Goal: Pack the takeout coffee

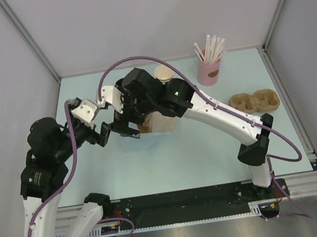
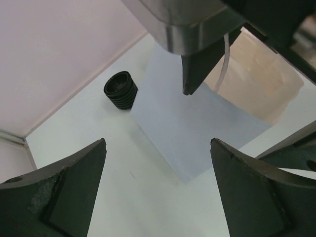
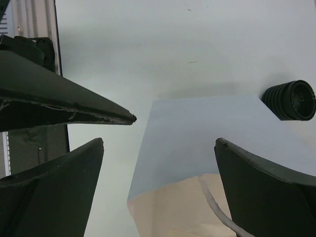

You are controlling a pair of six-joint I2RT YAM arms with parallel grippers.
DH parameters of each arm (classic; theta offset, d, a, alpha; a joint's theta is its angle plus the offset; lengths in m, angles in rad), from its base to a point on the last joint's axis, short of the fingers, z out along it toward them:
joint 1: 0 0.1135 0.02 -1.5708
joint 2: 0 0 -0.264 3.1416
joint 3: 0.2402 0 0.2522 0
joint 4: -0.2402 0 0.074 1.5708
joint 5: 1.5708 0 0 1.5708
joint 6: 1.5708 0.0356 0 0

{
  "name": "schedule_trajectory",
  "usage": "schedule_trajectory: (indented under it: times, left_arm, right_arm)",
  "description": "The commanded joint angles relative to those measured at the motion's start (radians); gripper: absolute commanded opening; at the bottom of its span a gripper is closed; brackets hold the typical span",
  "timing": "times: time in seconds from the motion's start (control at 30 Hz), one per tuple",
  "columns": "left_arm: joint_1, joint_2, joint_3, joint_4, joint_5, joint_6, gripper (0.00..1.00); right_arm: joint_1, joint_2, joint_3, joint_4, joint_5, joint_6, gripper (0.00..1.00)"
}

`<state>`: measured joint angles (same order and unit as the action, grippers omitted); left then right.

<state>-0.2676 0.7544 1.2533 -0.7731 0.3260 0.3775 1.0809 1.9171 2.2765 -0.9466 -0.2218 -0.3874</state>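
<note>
Top view: high, behind arm bases, looking down and forward over whole table (image 1: 211, 152).
Left wrist view: close, high, looking past left arm's fingers (image 2: 64, 197) toward wall corner.
Right wrist view: close, looking down past right arm's fingers (image 3: 266, 187).
Both wrist views share pale blue bag with brown inside (image 2: 256, 74), black ribbed stack (image 2: 121, 90).

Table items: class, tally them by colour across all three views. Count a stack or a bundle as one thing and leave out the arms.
Brown: 1 (carrier)
Pink: 1 (pink cup)
White: 2 (stick bundle, cup)
Black: 1 (ribbed stack)
Blue: 1 (bag)
Total: 6
</note>
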Motion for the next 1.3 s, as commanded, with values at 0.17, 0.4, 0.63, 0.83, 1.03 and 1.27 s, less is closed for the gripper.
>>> schedule_trajectory:
  times: [0.17, 0.4, 0.63, 0.83, 1.03, 1.27]
  left_arm:
    - [0.007, -0.05, 0.07, -0.04, -0.119, 0.043, 0.91]
    - [0.007, -0.072, 0.035, -0.043, -0.13, 0.041, 0.91]
    - [0.007, -0.06, 0.008, -0.023, -0.108, 0.024, 0.91]
    - [0.007, -0.056, -0.009, -0.017, -0.102, 0.021, 0.91]
    - [0.008, -0.059, -0.02, -0.011, -0.091, 0.018, 0.91]
    - [0.007, -0.061, -0.026, -0.011, -0.088, 0.02, 0.91]
  right_arm:
    - [0.017, 0.069, 0.047, -0.001, -0.04, -0.037, 1.0]
    - [-0.059, 0.131, 0.072, -0.049, -0.047, -0.076, 1.0]
    - [-0.095, 0.109, 0.071, -0.032, 0.054, -0.093, 1.0]
    - [-0.098, 0.05, -0.038, 0.074, 0.222, -0.122, 1.0]
    - [-0.142, 0.007, -0.172, 0.224, 0.253, -0.07, 1.0]
    - [-0.15, -0.053, -0.343, 0.455, 0.291, -0.048, 1.0]
